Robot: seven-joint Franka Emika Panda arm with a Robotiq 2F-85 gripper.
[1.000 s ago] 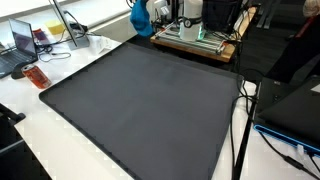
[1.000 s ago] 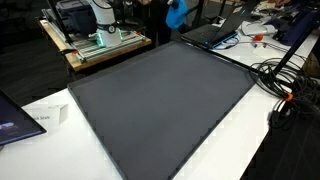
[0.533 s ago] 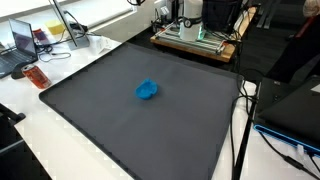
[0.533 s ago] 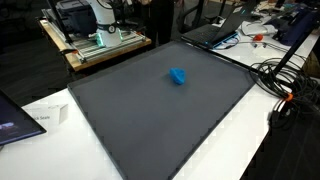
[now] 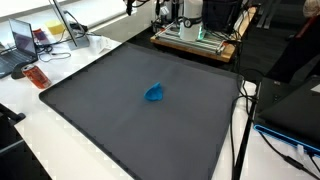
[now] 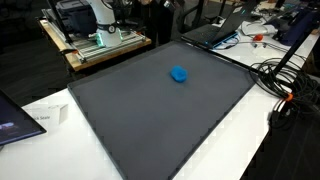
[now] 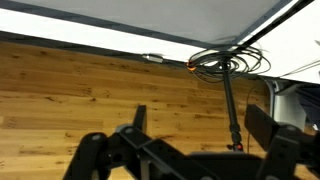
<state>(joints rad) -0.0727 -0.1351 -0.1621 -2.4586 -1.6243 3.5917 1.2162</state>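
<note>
The blue lump [image 5: 155, 93] near mid-frame looks soft and matt, perhaps cloth; it is too small to be sure. The dark grey mat [image 5: 120, 125] beneath it is smooth and dull. The white tabletop [image 5: 40, 130] at lower left looks smooth and faintly glossy. In the wrist view, grained wood panelling [image 7: 80, 90] has a light sheen.

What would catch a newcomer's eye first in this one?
A small, bright blue object lies alone near the middle of a large dark grey mat, which covers most of the white table; both exterior views show it. The wrist view does not show the blue object: the gripper faces a wooden surface and a coil of cables, with its fingers apart and nothing between them.
</note>
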